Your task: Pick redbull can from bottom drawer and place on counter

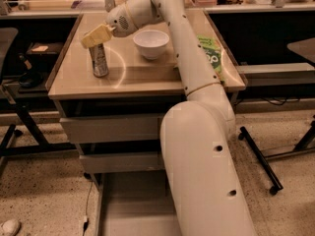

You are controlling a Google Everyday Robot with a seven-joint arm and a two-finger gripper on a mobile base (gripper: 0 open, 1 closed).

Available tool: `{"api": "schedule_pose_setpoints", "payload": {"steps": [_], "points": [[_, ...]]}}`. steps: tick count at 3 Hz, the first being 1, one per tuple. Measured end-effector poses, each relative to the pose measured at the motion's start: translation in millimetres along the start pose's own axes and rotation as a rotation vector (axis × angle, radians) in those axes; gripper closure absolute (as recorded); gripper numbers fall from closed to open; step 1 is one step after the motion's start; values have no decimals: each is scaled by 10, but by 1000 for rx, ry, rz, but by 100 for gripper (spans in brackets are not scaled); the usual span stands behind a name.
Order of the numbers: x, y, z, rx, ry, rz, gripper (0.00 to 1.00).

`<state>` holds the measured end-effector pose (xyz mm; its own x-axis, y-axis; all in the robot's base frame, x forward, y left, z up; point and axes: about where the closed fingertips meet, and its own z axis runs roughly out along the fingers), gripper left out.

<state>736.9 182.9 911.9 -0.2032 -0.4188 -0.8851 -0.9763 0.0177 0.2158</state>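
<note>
Redbull can (pixel 100 60) stands upright on the counter (pixel 147 77), near the white bowl (pixel 151 43); gripper (pixel 96 36) seemingly touches its top, grip impossible to tell.

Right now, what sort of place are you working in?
Probably a lab or workshop, not a home kitchen: a grey drawer cabinet with its bottom drawer pulled out, dark tables on wheeled legs, a speckled floor. The gripper is at the top of the can on the counter.
</note>
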Motion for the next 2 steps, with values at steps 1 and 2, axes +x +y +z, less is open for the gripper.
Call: {"api": "schedule_pose_setpoints", "payload": {"steps": [1,2], "points": [[0,0,0,0,0,0,13],[0,0,1,0,0,0,0]]}}
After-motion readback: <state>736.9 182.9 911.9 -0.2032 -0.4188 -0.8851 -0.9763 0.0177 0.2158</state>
